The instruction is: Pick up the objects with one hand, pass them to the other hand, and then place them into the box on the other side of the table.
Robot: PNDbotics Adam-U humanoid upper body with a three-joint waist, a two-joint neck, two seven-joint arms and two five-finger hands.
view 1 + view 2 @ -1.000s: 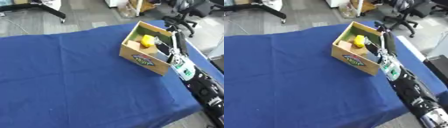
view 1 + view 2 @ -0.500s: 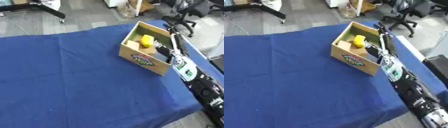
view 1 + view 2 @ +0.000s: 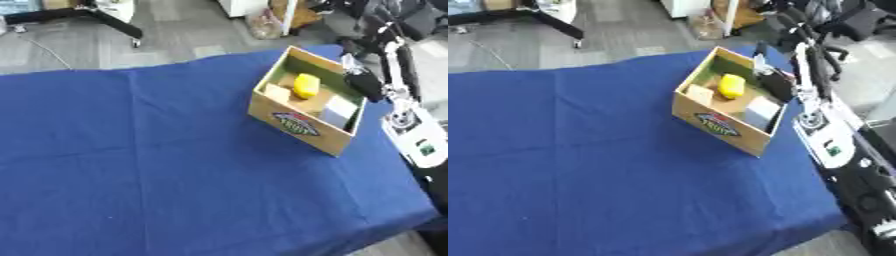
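I am looking at the box [image 3: 305, 131] sitting on the right side of the bench [image 3: 149, 165], near its far right edge, turned at an angle to it. Inside it a yellow object [image 3: 306, 86] is lying toward the far end, a tan block [image 3: 277, 93] is sitting just beside it against the left wall, and a pale block is lying toward the near right corner. A label is showing on the box's near outer face.

My right arm [image 3: 826, 134] is coming in along the bench's right edge, stretching up the frame beside the box. Its white forearm section is lying level with the box's near corner, and the slim silver part is rising beyond it. The right robot hand [image 3: 361, 84] is hovering as a dark shape at the box's right wall, just over the rim; I cannot tell how its fingers are standing. The left robot hand is showing in neither view.
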